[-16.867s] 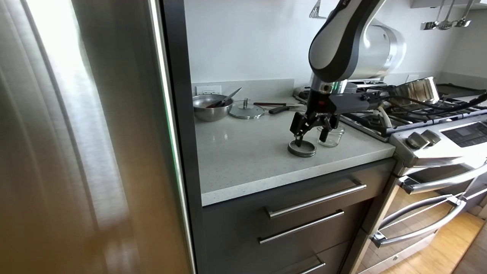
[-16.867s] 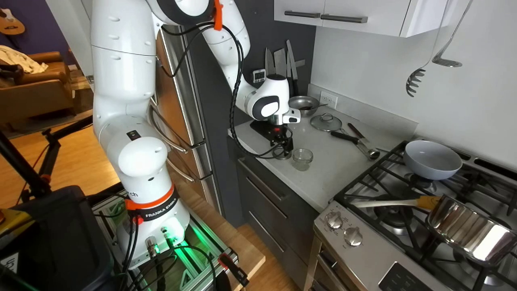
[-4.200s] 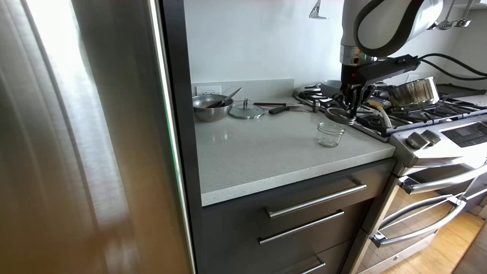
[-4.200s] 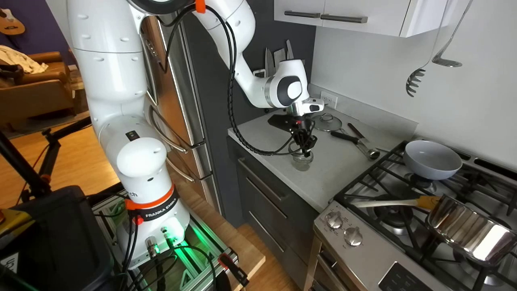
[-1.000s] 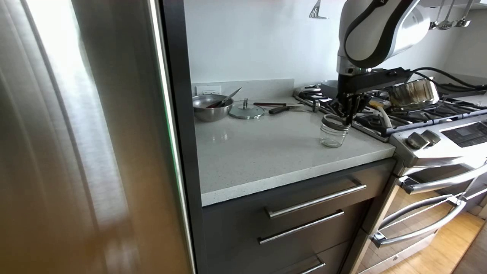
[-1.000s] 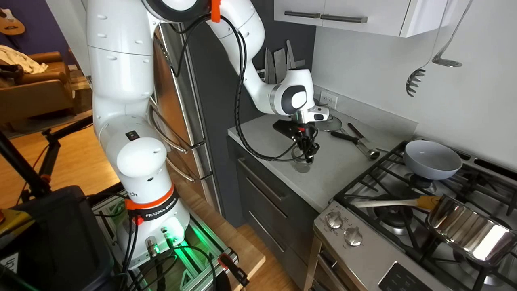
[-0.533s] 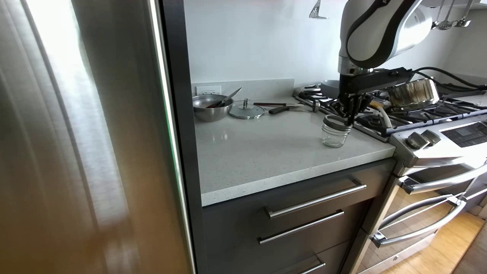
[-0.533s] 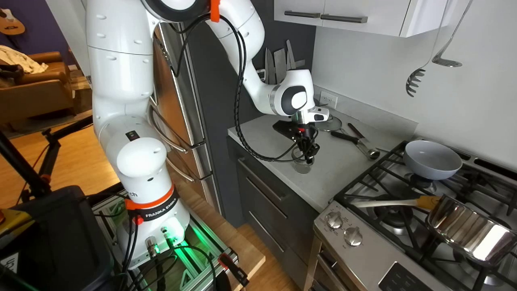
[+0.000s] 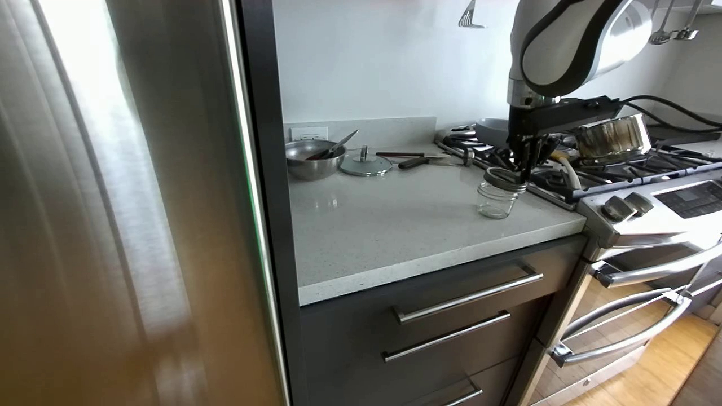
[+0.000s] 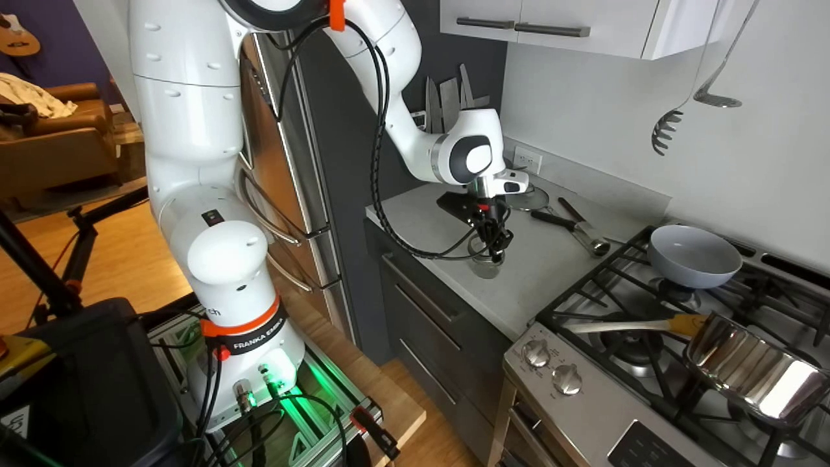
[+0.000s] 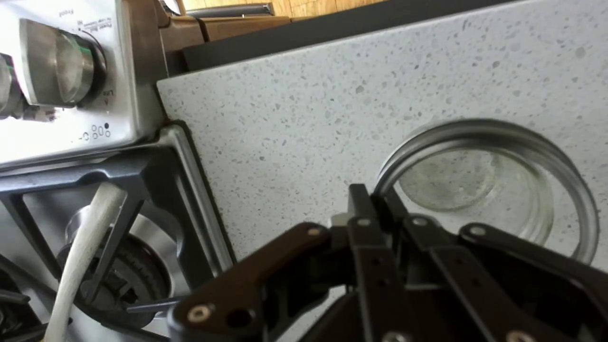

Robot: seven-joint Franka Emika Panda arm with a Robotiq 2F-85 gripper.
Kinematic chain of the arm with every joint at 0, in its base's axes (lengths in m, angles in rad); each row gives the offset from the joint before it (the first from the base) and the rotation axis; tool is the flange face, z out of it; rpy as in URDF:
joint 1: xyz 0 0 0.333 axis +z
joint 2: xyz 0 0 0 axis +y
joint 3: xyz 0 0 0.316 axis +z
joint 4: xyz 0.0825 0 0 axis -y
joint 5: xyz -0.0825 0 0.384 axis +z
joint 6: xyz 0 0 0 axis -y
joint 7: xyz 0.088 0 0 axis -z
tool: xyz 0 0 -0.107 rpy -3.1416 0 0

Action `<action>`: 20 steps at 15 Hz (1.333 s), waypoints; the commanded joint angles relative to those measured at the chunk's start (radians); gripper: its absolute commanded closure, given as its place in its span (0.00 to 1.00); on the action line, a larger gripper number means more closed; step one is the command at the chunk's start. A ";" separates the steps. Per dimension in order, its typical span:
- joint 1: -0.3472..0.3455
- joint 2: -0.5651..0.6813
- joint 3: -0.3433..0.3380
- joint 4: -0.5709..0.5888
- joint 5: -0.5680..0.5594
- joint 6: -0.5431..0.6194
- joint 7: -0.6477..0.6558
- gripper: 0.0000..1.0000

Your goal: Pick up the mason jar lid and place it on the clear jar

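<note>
The mason jar lid, a grey ring [image 9: 503, 184], is pinched at its edge by my gripper [image 9: 523, 173]. In the wrist view the fingertips of the gripper [image 11: 378, 194] close around the left edge of the lid [image 11: 494, 127], and the ring spreads to the right. Beneath it the clear jar [image 9: 492, 204] stands upright on the counter. Through the ring the glass of the jar [image 11: 446, 180] shows off-centre. The lid looks slightly tilted and shifted toward the stove; whether it touches the jar's mouth I cannot tell. Another exterior view has my gripper [image 10: 498, 254] covering part of the jar [image 10: 484, 268].
The stove [image 10: 593, 402] borders the counter close to the jar, with a steel pot [image 10: 755, 366] and a grey bowl [image 10: 694, 256] on it. Farther back are a steel bowl [image 9: 311, 168], a glass pan lid [image 9: 366, 165] and a black-handled utensil [image 9: 414, 163].
From lying on the counter, the lid was lifted, then lowered over the jar. Within the last second the jar slid slightly toward the stove; gripper and lid shifted that way and rose a little.
</note>
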 commanded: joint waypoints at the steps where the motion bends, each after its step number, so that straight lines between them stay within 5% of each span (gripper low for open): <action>1: -0.001 -0.031 -0.011 -0.031 -0.019 -0.004 0.004 0.98; 20: -0.015 0.015 0.002 0.014 0.033 -0.024 -0.015 0.98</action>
